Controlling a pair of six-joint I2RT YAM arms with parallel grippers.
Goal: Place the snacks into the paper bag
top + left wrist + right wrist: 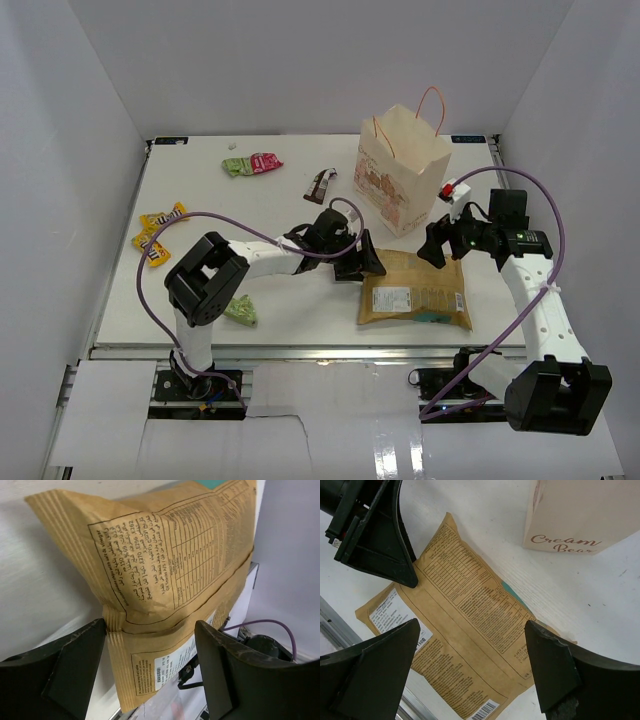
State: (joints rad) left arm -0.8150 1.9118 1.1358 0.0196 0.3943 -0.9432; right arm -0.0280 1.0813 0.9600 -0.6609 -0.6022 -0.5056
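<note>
The large tan chip bag lies flat near the table's front, right of centre. My left gripper is at its left end, open, with the bag's crimped edge between the jaws. My right gripper hovers open over the bag's far right part, fingers wide. The cream paper bag stands upright just behind, also in the right wrist view. Small packets lie apart: two yellow ones, green, pink-red, dark brown, pale green.
A small red and white cable connector on my right arm shows beside the paper bag's right side. Purple cables loop over both arms. White walls close in the table on the left, right and back; the metal front rail runs just below the chip bag.
</note>
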